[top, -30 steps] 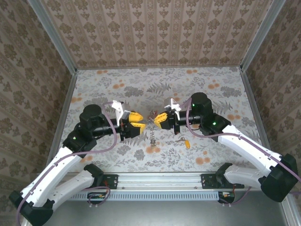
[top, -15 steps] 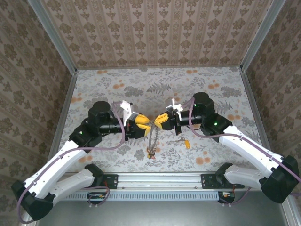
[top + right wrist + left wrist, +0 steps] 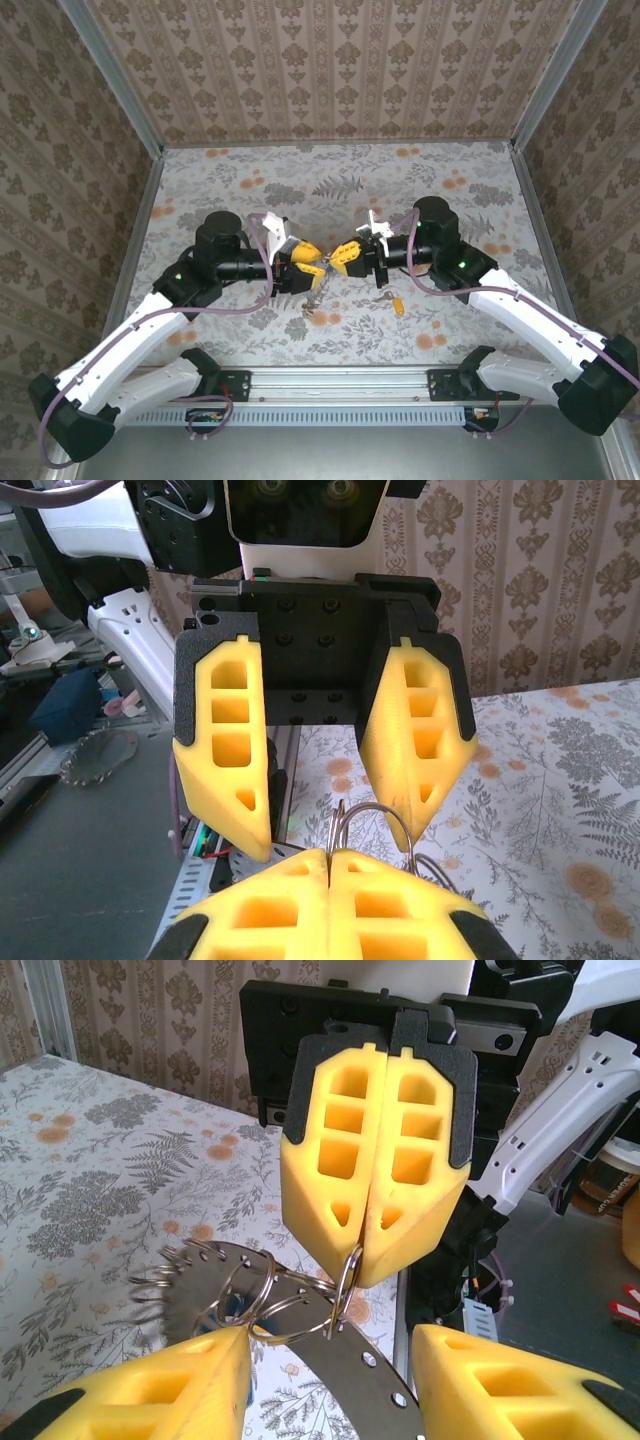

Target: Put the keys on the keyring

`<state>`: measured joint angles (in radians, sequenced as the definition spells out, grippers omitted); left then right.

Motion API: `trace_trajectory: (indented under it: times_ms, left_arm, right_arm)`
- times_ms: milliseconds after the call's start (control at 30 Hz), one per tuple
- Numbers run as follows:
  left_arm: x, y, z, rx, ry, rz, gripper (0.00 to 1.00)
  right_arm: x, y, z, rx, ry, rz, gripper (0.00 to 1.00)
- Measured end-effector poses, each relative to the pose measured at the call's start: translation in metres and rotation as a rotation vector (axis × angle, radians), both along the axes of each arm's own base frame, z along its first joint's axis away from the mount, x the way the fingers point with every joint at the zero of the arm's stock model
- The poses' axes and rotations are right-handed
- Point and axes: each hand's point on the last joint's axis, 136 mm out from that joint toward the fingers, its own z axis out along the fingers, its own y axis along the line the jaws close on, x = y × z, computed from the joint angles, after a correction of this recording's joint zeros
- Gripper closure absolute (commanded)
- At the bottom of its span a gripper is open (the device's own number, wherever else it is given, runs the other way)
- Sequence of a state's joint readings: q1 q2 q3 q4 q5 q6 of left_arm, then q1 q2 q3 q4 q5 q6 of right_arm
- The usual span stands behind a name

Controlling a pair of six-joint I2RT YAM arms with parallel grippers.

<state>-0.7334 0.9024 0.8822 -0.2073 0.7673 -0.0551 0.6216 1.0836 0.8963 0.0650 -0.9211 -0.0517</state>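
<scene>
Top external view: the keyring (image 3: 320,274) is held up off the table (image 3: 230,180), and its lower end dangles toward the near edge.
Right gripper (image 3: 367,1248): clenched, pinching one thin wire loop of the keyring at the very tips of its pads.
Left gripper (image 3: 335,825): released and holding nothing. It faces the keyring head-on, one finger on each side of the loops.
Loose key (image 3: 397,303): a key with a yellow tag lies on the table, near the keyring on the right arm's side. It is not on the ring.
Risk, grip: the hold looks slight, so a nudge could twist the wire out of the pads and drop the keyring.
Risk, approach: if the left fingers close off-centre, they could strike the right fingertips or catch the wrong loop.
Risk, tangle: the loops overlap and may snag.
</scene>
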Motion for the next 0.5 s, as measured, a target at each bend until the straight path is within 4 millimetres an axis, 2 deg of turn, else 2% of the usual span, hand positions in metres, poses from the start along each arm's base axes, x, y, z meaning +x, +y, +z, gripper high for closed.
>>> trace_trajectory:
  times_ms: [367,500]
  left_arm:
    - [0.009,0.004,0.02,-0.065,-0.047,0.014,0.58]
    - [0.003,0.008,0.027,-0.079,-0.053,-0.002,0.59]
  right_arm:
    - [0.0,0.0,0.0,-0.001,0.001,0.002,1.0]
    - [-0.001,0.0,0.0,0.0,0.0,0.002,1.0]
